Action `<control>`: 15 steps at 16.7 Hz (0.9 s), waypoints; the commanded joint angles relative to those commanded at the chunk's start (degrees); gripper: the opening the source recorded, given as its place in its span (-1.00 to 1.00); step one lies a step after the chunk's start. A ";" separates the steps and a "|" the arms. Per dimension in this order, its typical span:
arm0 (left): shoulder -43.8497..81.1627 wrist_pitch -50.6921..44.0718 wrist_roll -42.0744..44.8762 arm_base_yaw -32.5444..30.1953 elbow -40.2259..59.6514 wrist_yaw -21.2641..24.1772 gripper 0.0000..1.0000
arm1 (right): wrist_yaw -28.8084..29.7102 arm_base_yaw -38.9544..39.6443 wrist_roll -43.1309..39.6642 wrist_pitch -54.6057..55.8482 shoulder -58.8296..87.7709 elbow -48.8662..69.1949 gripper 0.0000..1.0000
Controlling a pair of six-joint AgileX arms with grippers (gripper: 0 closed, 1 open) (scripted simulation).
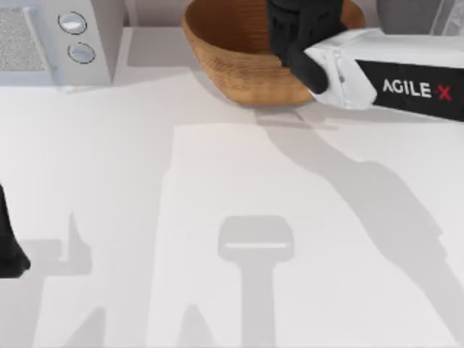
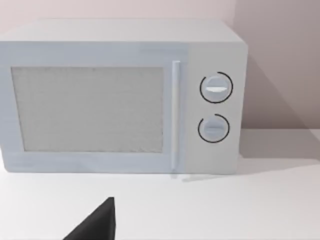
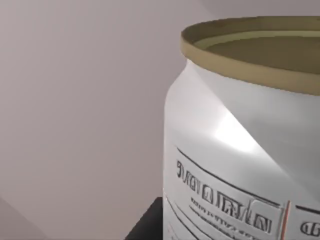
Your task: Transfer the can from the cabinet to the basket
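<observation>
Across the white tabletop [image 1: 217, 217] lie long grey shadows of the two arms; at the far left corner stands a white microwave [image 1: 58, 40] with a mesh door panel and two round knobs, seen front-on in the left wrist view [image 2: 120, 95]; at the far edge, a little right of centre, sits the wicker basket [image 1: 232, 65], wide, round and orange-brown; the right arm [image 1: 391, 76], white with AGILEX lettering on a black panel, reaches in from the right edge, its black wrist hanging over the basket's right half and covering part of the bowl; the right gripper [image 1: 301, 29] is hidden under that wrist, so I cannot tell how its fingers stand; the can [image 3: 245, 140] appears very close in the right wrist view, upright, pale grey-white with a printed label and a dull gold rim, against a plain wall; whether it is held cannot be told; the left arm [image 1: 9, 246] is parked at the left edge of the tabletop, a dark tip of it [image 2: 95, 222] showing in its wrist view, and its fingers likewise cannot be judged.
</observation>
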 joint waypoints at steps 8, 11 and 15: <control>0.00 0.00 0.00 0.00 0.00 0.00 1.00 | -1.15 -1.12 -0.21 -0.88 4.86 6.67 -1.00; 0.00 0.00 0.00 0.00 0.00 0.00 1.00 | -1.16 -1.13 -0.21 -0.88 4.87 6.69 -1.00; 0.00 0.00 0.00 0.00 0.00 0.00 1.00 | -1.16 -1.13 -0.21 -0.88 4.87 6.69 -0.40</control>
